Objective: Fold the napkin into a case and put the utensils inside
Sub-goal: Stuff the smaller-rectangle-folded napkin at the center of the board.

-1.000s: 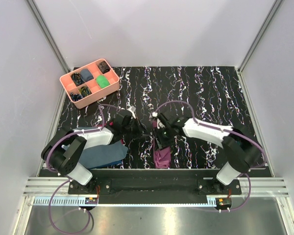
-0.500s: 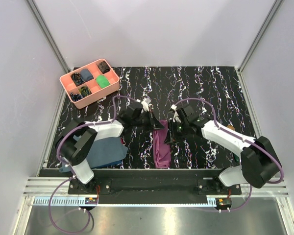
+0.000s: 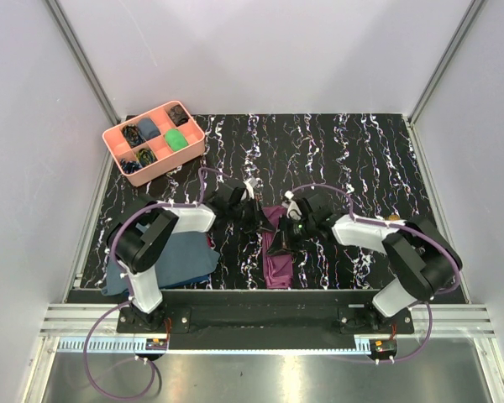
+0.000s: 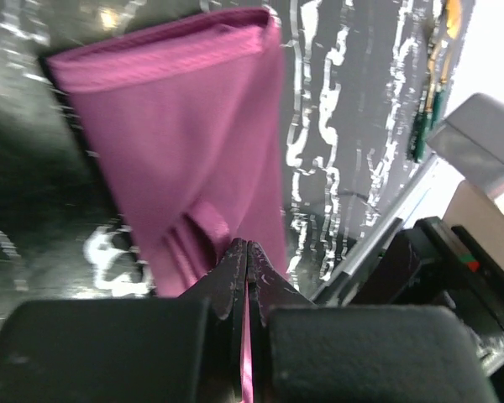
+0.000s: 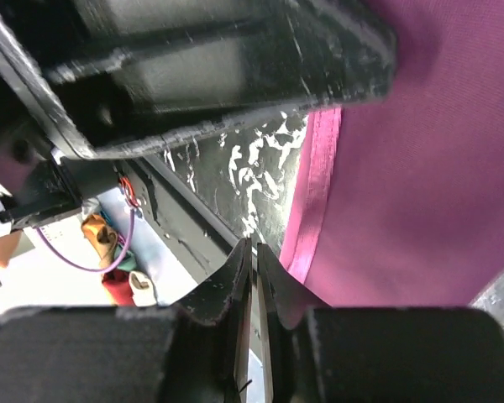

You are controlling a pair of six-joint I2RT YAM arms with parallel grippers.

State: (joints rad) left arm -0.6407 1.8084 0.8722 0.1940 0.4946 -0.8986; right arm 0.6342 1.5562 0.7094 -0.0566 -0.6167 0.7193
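One napkin [image 4: 185,151], folded to a narrow strip, lies on the counter [image 3: 344,151] between two claws. The left claw [image 4: 247,248] is shut on nothing, its tips over the napkin. The right claw [image 5: 252,250] stands narrow, just beside the hem; whether it grips cloth I cannot tell. The utensils [image 4: 433,92], two green handles showing, lie on the right claw's outer side, well apart from the napkin
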